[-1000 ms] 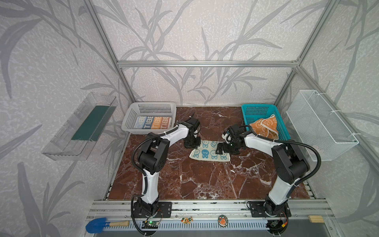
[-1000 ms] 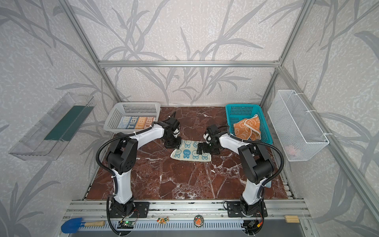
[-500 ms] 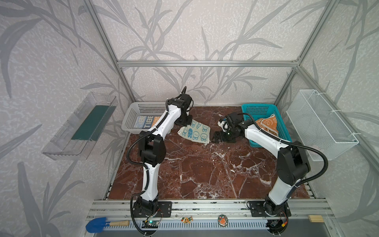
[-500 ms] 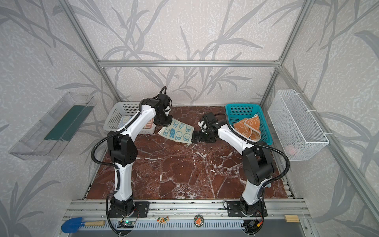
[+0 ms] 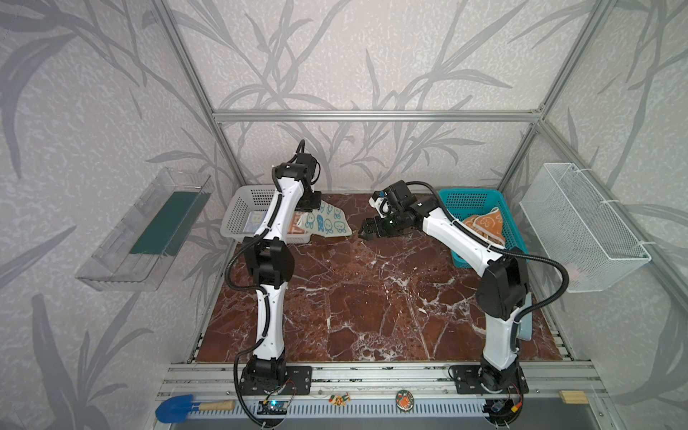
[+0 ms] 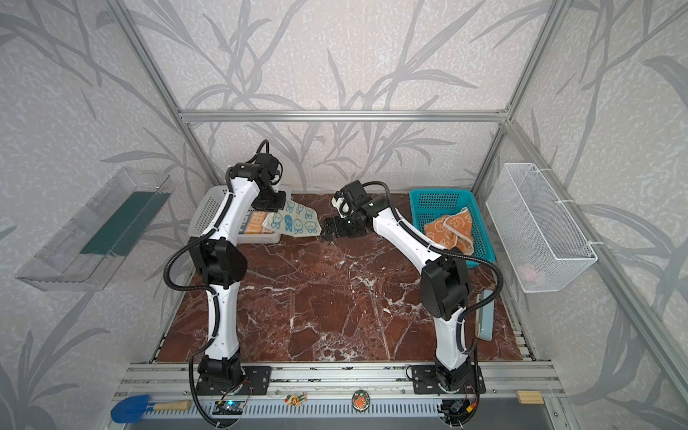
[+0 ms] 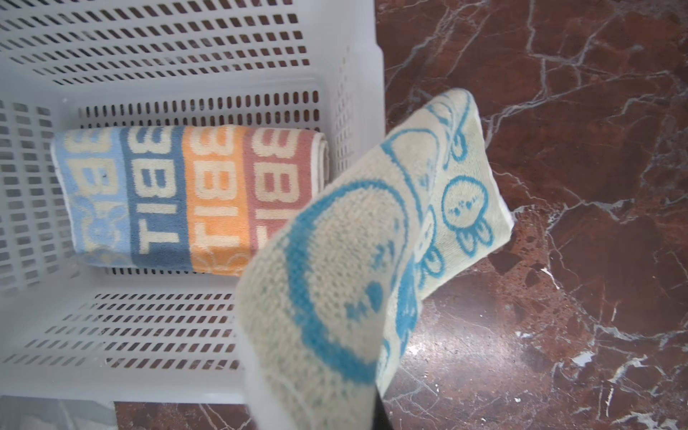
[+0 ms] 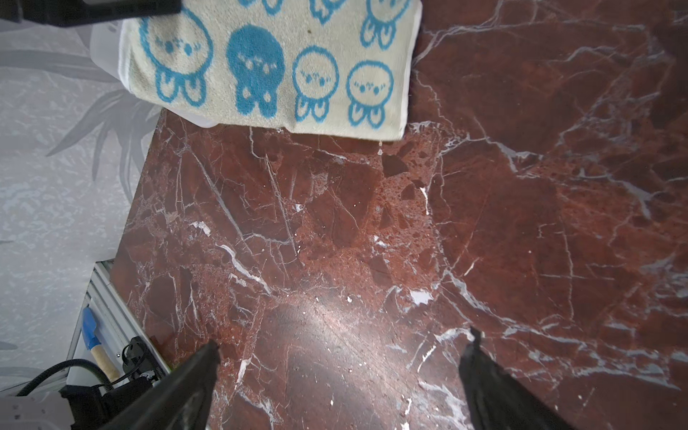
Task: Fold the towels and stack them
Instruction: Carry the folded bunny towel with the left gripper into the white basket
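Observation:
My left gripper (image 5: 311,204) is shut on the folded cream-and-blue bunny towel (image 5: 328,223) and holds it in the air. The towel (image 7: 353,279) hangs over the right wall of the white basket (image 7: 357,74) and hides the gripper's fingers in the left wrist view. Folded flat on the basket floor is the striped RABBIT towel (image 7: 186,193). The orange towel (image 5: 484,223) lies crumpled in the teal basket (image 5: 469,201). To the right of the bunny towel (image 8: 268,67), my right gripper (image 8: 340,357) hangs open and empty over bare marble.
A white wire basket (image 5: 580,227) hangs on the right wall and a clear tray (image 5: 145,231) on the left wall. A pale flat object (image 6: 484,316) lies at the table's right edge. In front of the rail at the front left rests a blue shovel (image 5: 175,409).
The left gripper has lifted the folded bunny towel off the middle of the table and carried it back and left to the white basket. The right gripper has drawn away from the towel, still open.

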You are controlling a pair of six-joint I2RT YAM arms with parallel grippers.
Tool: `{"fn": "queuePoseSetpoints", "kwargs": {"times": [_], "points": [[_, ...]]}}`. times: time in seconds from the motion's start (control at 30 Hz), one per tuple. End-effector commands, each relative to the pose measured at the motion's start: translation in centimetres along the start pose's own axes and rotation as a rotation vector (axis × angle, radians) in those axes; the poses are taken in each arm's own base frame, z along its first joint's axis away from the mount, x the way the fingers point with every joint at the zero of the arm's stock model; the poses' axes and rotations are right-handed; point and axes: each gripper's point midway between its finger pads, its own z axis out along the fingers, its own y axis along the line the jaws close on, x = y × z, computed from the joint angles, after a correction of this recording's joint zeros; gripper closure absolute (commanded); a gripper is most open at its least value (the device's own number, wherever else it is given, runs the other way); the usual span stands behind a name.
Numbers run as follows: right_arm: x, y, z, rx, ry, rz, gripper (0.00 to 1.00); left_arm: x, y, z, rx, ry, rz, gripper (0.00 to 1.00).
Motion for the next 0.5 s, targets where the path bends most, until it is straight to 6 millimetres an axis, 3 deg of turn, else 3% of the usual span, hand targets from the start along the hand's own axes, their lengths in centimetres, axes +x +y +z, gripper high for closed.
{"fn": "queuePoseSetpoints", "kwargs": {"times": [0.0,0.2,0.47], "points": [[0.3,0.4,0.7,-0.001,0.039,-0.007,0.01,-0.9,1.8,-1.2,-0.061,-0.044,0.078,1.0],[-0.6,1.2,2.0,-0.007,0.051,-0.03,0.01,-1.9,4.6,-0.6,-0.101,-0.077,0.111,1.0],[-1.7,1.9,3.1,-0.026,0.057,-0.044,0.01,-1.4,8.5,1.8,-0.133,-0.039,0.106,1.0]]}}
